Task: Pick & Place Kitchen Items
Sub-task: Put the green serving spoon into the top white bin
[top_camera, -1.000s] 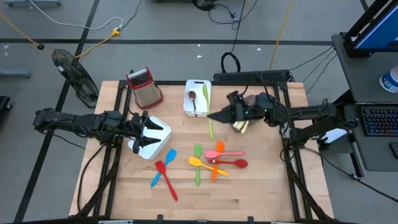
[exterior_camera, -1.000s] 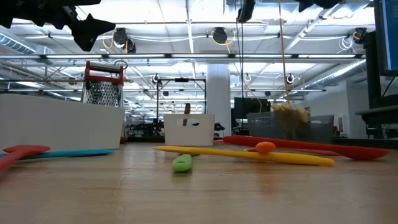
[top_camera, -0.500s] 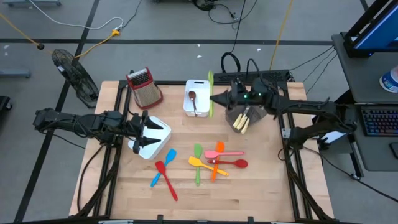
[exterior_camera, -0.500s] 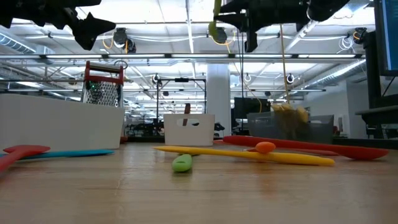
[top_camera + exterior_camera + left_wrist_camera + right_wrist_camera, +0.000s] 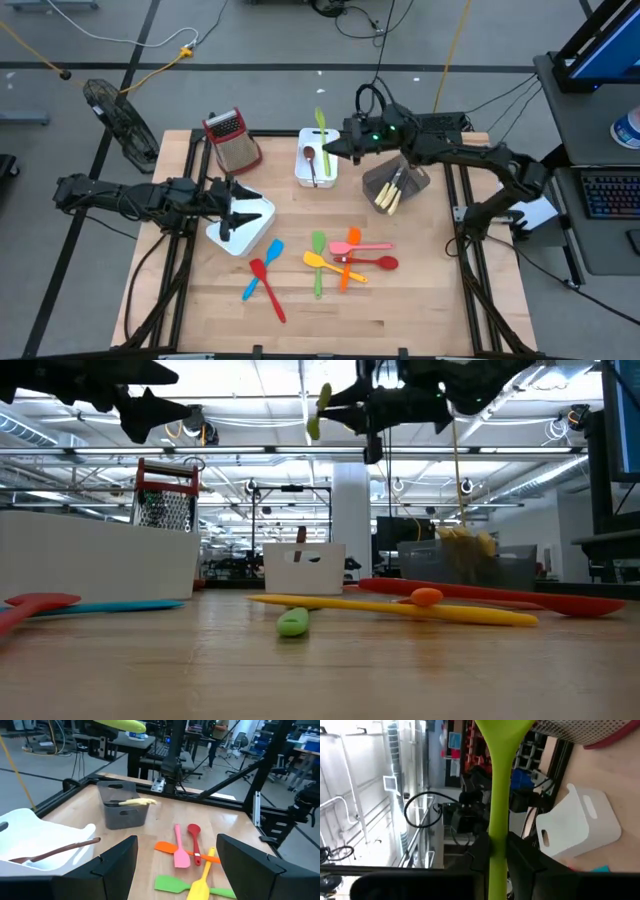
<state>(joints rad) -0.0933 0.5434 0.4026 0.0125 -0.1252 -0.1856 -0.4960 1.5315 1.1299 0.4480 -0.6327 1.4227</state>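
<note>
My right gripper [image 5: 334, 149] is shut on a lime-green utensil [image 5: 322, 130], held high above the far white bin [image 5: 303, 172] that holds a brown spoon [image 5: 311, 160]. In the low view the utensil [image 5: 318, 408] stands nearly upright in the air. Several coloured utensils lie flat on the table: blue [image 5: 268, 254], red [image 5: 266, 288], green [image 5: 318, 258], yellow [image 5: 322, 263], orange [image 5: 348, 246], pink [image 5: 366, 246] and a red spoon [image 5: 378, 263]. My left gripper [image 5: 228, 213] is open and empty above the near white bin [image 5: 255, 226]. My right gripper pinches the green utensil's slim handle [image 5: 496, 827] between its two fingers, toward the end away from the broad head. The fingers come about level from the table's right and lie across the handle. The utensil is lifted clear, its broad head [image 5: 502, 731] away from the fingers.
A grey bin [image 5: 395, 185] with yellow and cream utensils stands at the right. A metal grater with a red handle [image 5: 232, 140] stands at the far left. Bare wood lies along the table's near edge.
My right gripper has sunk a little and gone toward the table's far edge and left, from beside the grey bin to above the far white bin. The green utensil has moved with it, its head still pointing toward the far edge.
</note>
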